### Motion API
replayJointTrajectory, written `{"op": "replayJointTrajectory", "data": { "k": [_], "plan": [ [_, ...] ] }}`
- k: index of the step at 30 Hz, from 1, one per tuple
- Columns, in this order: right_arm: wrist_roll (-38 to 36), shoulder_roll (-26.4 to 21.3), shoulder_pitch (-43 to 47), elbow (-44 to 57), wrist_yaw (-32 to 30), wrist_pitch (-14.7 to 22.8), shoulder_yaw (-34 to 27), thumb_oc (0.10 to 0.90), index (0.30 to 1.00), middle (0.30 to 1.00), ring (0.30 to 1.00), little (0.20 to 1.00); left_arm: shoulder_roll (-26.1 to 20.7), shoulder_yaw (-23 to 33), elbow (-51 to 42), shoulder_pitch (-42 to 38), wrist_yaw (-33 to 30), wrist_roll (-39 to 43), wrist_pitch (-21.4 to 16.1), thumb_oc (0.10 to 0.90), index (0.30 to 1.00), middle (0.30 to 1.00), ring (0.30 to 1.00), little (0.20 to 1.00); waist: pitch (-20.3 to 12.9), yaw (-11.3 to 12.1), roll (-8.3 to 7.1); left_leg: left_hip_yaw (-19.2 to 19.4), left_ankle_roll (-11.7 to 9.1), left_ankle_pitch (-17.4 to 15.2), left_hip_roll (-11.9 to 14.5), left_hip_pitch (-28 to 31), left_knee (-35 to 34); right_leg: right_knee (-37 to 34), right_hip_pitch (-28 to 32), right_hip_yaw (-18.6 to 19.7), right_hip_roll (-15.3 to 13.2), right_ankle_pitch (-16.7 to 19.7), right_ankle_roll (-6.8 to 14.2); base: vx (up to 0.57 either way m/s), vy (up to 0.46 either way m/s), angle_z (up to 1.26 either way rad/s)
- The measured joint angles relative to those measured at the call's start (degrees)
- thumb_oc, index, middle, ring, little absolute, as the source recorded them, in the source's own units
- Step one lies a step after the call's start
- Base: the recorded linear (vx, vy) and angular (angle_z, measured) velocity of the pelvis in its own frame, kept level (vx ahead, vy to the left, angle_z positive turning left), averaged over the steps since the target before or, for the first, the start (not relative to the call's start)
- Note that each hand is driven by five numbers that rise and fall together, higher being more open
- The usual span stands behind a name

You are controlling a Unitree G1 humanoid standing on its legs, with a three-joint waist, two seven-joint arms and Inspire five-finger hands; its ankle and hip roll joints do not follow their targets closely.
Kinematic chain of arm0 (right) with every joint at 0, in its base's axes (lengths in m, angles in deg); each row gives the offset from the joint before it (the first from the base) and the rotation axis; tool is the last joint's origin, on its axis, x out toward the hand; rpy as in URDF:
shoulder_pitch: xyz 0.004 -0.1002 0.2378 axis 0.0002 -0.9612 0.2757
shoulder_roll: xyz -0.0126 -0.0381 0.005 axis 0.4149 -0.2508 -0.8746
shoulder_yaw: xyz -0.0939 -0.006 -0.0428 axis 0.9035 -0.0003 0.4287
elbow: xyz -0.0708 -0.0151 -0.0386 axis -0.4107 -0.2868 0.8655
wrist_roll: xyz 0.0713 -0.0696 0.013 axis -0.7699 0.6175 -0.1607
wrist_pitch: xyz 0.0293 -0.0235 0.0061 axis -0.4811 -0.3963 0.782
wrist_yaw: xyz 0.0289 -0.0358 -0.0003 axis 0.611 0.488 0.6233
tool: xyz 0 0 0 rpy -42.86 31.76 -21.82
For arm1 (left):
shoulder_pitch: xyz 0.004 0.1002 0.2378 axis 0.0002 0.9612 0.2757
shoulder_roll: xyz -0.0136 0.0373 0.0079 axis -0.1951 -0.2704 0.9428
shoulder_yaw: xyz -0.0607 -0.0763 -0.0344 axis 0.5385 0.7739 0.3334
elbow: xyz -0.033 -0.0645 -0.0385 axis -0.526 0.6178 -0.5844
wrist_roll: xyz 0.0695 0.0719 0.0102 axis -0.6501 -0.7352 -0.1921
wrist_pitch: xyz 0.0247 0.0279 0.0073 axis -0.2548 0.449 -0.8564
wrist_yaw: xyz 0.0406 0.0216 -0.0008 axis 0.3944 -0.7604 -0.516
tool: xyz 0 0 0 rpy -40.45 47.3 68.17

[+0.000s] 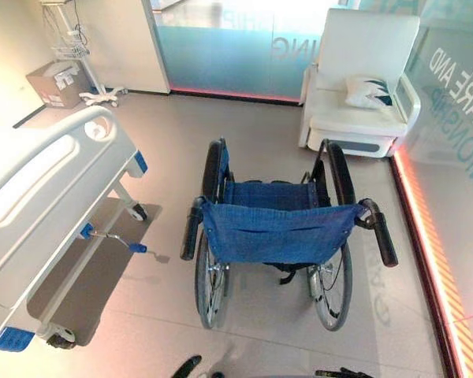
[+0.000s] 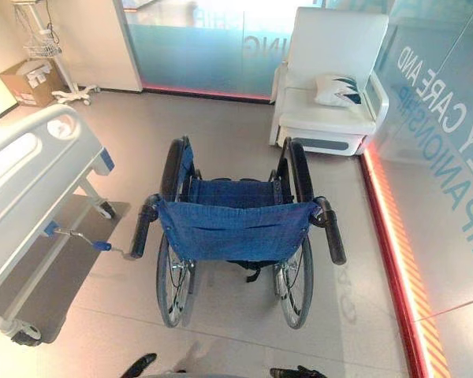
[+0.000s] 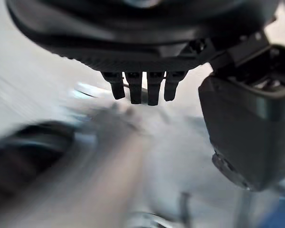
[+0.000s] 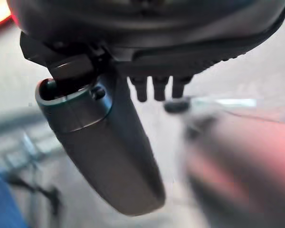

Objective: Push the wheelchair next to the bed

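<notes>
So the blue fabric-seat wheelchair with black push handles and spoked wheels [image 1: 277, 236] is parked mid-floor, back facing the camera, nothing touching it. The white hospital bed with the moulded plastic footboard [image 1: 43, 197] is off to its left, with a strip of floor between them, so not really alongside yet. A blue-tipped crank handle [image 1: 114, 239] sticks out from the bed frame toward the chair.

Left robot hand [image 3: 142, 88]: its wrist view has the fingers hanging straight and relaxed, holding nothing, a blurry dark shape past them. Right robot hand [image 4: 159, 88]: same deal, fingers loose, thumb sticking out, empty.

Background has a white armchair with a patterned cushion [image 1: 359, 87] by the frosted glass wall, well past the chair, and a cardboard box [image 1: 54, 83] near a wheeled stand far left.
</notes>
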Motion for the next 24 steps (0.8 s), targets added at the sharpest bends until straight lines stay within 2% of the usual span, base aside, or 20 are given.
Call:
{"op": "replayJointTrajectory", "data": {
  "k": [6,8,11,13,17,24],
  "plan": [
    [-2.04,-6.28,-1.60,13.85,-5.27,2.57,-8.17,0.800,0.900,0.900,0.900,0.900,-4.50,5.19,-15.59,1.43,4.94,4.57,1.08,0.800,0.900,0.900,0.900,0.900,0.43,-0.10,0.98,0.40,-0.02,0.12,-0.12,0.12,-0.50,-1.14,0.09,0.22,0.16,0.64,0.06,-0.01,0.008,-0.02],
    [-3.27,-8.05,-1.74,19.04,-6.73,3.80,-12.15,0.800,0.900,0.900,0.900,0.900,-6.45,8.96,-21.83,1.65,7.65,7.41,2.47,0.800,0.900,0.900,0.900,0.900,0.48,-0.12,1.06,0.48,-0.02,0.12,-0.13,0.06,-0.52,-1.29,0.03,0.44,0.18,0.68,0.08,0.00,0.009,-0.02],
    [-12.53,-8.57,-1.33,24.75,-6.67,5.08,-16.76,0.800,0.900,0.900,0.900,0.900,-8.32,11.77,-27.82,1.64,10.70,10.76,3.40,0.800,0.900,0.900,0.900,0.900,0.48,-0.12,1.06,0.71,-0.02,0.11,-0.15,0.10,-0.52,-1.56,-0.01,0.98,0.21,0.75,0.12,0.00,0.002,-0.05],
    [-17.63,-8.47,-0.40,28.57,-6.36,7.10,-17.19,0.800,0.900,0.900,0.900,0.900,-8.83,13.14,-29.40,0.69,13.91,11.38,4.14,0.800,0.900,0.900,0.900,0.900,0.39,-0.21,1.25,1.16,-0.02,0.11,-0.15,0.13,-0.52,-2.06,-0.01,1.25,0.25,1.18,0.10,0.01,0.033,-0.09],
    [-18.08,-8.46,2.43,33.98,-3.31,7.97,-17.17,0.800,0.900,0.900,0.900,0.900,-9.08,13.07,-32.08,-0.02,17.02,17.51,5.39,0.800,0.900,0.900,0.900,0.900,0.30,-0.35,1.54,1.37,-0.01,0.11,-0.23,0.15,-0.52,-2.74,0.12,1.44,0.27,1.76,0.06,0.02,0.017,-0.04],
    [-18.09,-8.43,2.08,45.90,1.78,7.85,-17.15,0.800,0.900,0.900,0.900,0.900,-9.08,13.43,-40.25,0.88,18.48,21.87,6.88,0.800,0.900,0.900,0.900,0.900,0.13,-0.08,1.80,1.25,-0.01,0.12,-0.24,-0.24,-0.52,-3.64,0.23,1.33,0.40,2.17,0.03,0.00,0.000,0.00]
  ]
}}
